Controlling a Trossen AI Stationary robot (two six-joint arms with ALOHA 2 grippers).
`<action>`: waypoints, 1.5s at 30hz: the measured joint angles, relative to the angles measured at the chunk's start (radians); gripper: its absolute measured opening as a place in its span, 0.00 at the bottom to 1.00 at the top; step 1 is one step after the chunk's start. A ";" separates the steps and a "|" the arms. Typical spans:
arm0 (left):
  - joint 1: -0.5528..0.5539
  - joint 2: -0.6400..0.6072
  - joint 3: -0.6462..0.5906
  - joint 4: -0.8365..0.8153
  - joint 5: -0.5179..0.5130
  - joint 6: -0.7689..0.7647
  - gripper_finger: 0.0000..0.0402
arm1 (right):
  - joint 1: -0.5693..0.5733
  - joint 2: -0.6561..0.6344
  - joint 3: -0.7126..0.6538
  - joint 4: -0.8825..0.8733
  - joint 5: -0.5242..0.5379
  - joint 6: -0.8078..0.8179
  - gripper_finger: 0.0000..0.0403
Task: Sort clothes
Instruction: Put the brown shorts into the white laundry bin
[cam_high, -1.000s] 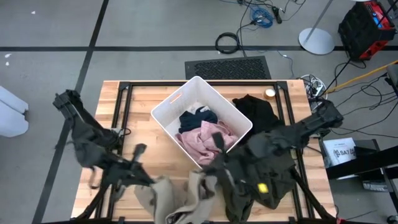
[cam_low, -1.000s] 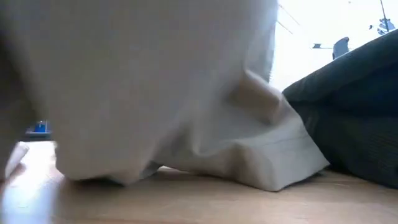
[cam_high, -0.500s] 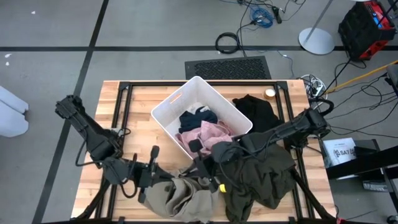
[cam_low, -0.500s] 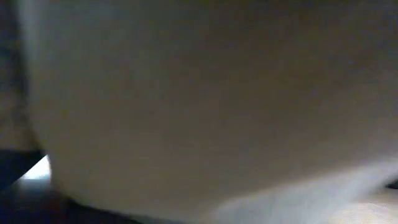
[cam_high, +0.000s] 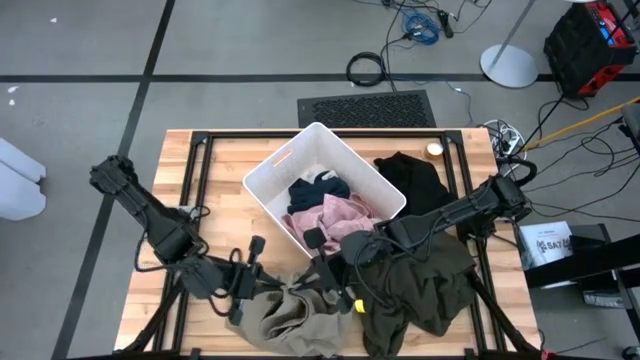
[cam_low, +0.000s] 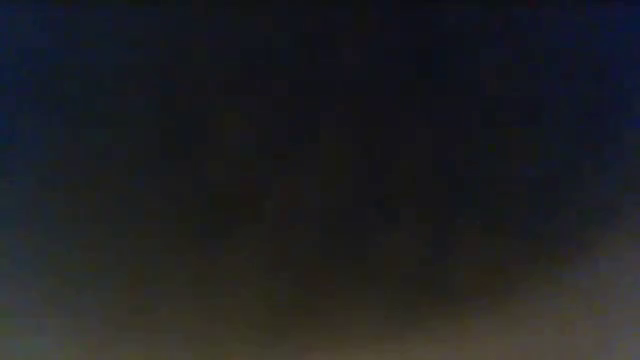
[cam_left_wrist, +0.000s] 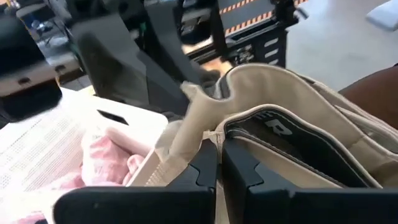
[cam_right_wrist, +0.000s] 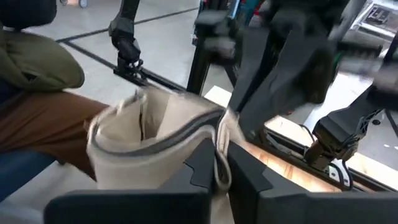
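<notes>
The left gripper (cam_left_wrist: 217, 163) has its fingers pinched on the waistband of the tan khaki garment (cam_high: 290, 318), which bunches just ahead of the fingertips at the table's front edge. The right gripper (cam_right_wrist: 214, 163) pinches the same garment's opposite edge, with cloth hanging between its fingers. Beyond both grippers stands the white bin (cam_high: 270, 190), holding the pink garment (cam_high: 330, 215) and navy garment (cam_high: 318, 188). Beside the right fingers lies the olive garment (cam_high: 425, 290); the black garment (cam_high: 412, 180) lies farther off.

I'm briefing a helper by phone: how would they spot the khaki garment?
Find the white bin in the middle of the wooden table. Just off its front corner lies the tan khaki garment, with the dark olive green garment to its right. It is the only tan piece.
</notes>
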 joint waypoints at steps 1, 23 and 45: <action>0.005 0.005 0.000 -0.001 -0.002 0.000 0.02 | -0.003 0.000 0.000 0.006 0.000 0.000 0.08; 0.053 0.014 0.000 0.026 -0.012 0.027 0.02 | -0.026 0.041 0.000 -0.069 0.113 0.157 0.67; 0.077 -0.046 0.000 -0.135 -0.126 -0.077 0.36 | -0.036 0.037 0.000 -0.156 0.078 0.216 0.07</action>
